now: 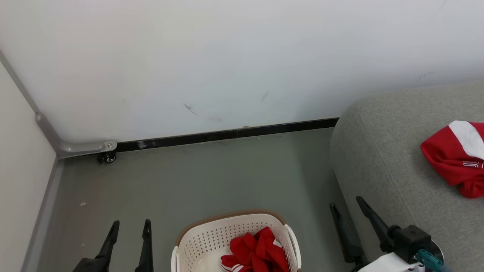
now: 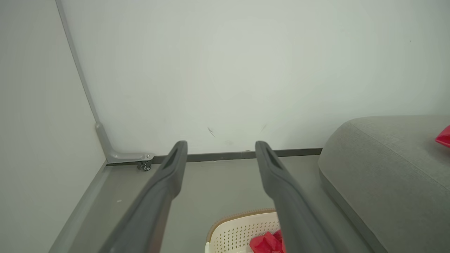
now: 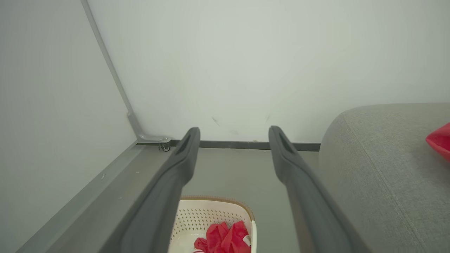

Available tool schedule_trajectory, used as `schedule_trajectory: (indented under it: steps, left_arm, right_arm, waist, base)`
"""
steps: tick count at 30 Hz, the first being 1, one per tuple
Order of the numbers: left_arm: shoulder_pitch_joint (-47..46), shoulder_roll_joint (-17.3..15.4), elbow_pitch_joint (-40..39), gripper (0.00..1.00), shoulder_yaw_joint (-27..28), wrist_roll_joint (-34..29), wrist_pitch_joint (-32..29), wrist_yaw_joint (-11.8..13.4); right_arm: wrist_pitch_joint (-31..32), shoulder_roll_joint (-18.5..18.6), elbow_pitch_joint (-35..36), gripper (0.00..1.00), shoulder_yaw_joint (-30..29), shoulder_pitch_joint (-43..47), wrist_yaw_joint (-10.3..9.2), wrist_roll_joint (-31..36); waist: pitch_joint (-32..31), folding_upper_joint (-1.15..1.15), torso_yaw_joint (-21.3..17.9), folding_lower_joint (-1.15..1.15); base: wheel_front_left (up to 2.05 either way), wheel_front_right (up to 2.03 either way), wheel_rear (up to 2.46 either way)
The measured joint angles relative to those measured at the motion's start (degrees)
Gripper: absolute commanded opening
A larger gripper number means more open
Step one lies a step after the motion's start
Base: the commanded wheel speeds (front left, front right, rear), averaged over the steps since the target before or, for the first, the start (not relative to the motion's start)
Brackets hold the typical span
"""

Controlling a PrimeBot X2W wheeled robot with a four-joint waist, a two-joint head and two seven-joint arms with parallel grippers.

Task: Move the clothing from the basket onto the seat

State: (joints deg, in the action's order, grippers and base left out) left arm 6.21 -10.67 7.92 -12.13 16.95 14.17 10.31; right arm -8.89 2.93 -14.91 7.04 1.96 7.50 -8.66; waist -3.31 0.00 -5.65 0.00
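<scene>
The red clothing (image 1: pixel 255 251) you have to move lies bunched low inside the basket (image 1: pixel 206 236), crowded toward its right wall, while another red piece (image 1: pixel 453 158) with a white stripe already sits on the sofa (image 1: pixel 378 162), near its rounded end. Your left gripper (image 1: pixel 131 223) hangs over the floor (image 1: pixel 211 177) just left of the basket. Your right gripper (image 1: pixel 346 202) hangs in the gap between the basket and the sofa. Both have their fingers spread wide with nothing between them. The heap sits deep and close to the perforated wall, so a finger coming down at a slant can snag a hole or the handle; the basket looks light, so it would probably slide or tip rather than resist. If you pinch only a top fold, the cloth may slip free on the way up and drop onto the floor between basket and sofa. The folds look tangled, so you cannot tell how many pieces are in there; a grab may lift one and drag another half over the rim. Mind the right arm: its fingers are close to the sofa's side, and a swing across could brush the upholstery. Let go too near the rounded edge and the garment may slide off. The head view also cuts off the near part of the basket, so your depth judgement there is weak.
</scene>
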Motion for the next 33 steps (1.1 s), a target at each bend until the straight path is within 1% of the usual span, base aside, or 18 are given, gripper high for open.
schedule_trajectory:
  steps: [16, 33]
  left_arm:
    - [-0.5, 0.1, 0.0, 1.0, -0.9, -0.6, 0.0, -1.3]
    - [-1.9, 0.4, 0.0, 1.0, -1.2, -1.5, 0.0, -1.8]
  right_arm:
    - [0.9, -0.1, 2.5, 1.0, -1.2, 0.7, 0.0, 0.0]
    - [1.6, -0.1, 4.2, 1.0, -1.4, 0.7, 0.0, 0.0]
  waist:
    - [1.6, 0.0, -2.2, 0.0]
    - [2.8, 0.0, -5.6, 0.0]
  base:
    - [0.0, 0.0, 0.0]
    - [0.0, 0.0, 0.0]
